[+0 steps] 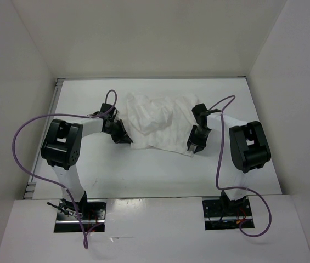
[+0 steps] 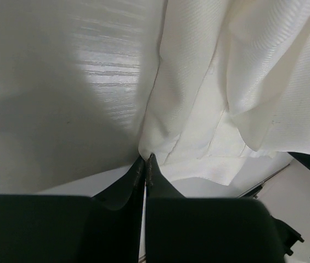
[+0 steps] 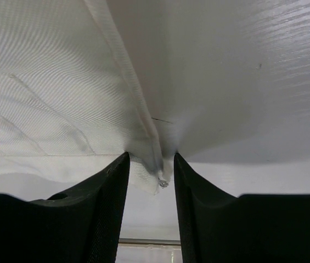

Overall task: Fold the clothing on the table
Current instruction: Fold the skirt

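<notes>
Bases of the two arms [image 1: 80,211] sit bolted at the near edge, each trailing a purple cable [image 1: 17,142] that loops up and out to the side. Beyond them lies a bare, glossy strip of the white worktop [image 1: 144,175].

Past that strip both arms bend inward toward the middle. The left pincer [image 1: 126,139] is down at the near left corner of the clothing [image 1: 160,126]. In its wrist view its fingertips [image 2: 150,164] are pressed together on the hem, and the fabric draws to a point right at the tips. The right pincer [image 1: 193,149] is at the near right corner. Its wrist view shows its fingers [image 3: 111,186] standing apart, one on each side of a small corner of hem that lies loose between them, with neither finger pressing on it.

The clothing is spread in the middle of the worktop, between the two pincers and reaching on beyond them. Its long axis runs left to right across the worktop. Its near edge lies between the two pincers and sits a little nearer the bases on the right. The near part lies fairly flat. The far left part is bunched into wrinkled folds.

Behind the clothing is more bare worktop, up to its far edge. White upright walls [image 1: 155,38] close in the back and both sides.
</notes>
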`<action>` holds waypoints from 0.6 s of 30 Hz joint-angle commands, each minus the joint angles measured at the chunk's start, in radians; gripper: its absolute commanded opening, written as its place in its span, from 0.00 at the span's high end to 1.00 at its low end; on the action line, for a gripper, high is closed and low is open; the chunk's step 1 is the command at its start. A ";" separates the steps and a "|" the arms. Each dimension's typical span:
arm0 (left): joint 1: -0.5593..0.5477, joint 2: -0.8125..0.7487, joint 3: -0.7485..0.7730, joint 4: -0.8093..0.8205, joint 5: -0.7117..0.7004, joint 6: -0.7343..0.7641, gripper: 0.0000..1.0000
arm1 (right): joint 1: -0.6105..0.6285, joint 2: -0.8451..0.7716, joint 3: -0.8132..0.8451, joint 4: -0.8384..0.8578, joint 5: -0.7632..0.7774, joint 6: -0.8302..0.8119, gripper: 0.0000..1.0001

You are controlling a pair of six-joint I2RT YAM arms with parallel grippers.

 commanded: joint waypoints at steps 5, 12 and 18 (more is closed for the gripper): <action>-0.001 0.045 -0.011 -0.020 -0.059 0.039 1.00 | -0.006 -0.038 -0.047 0.112 -0.029 0.034 0.55; -0.001 0.054 0.002 -0.048 -0.039 0.070 1.00 | 0.003 -0.021 -0.047 0.098 0.034 0.053 1.00; 0.017 -0.067 0.206 -0.156 -0.003 0.113 1.00 | 0.003 -0.125 0.265 -0.078 0.089 0.013 1.00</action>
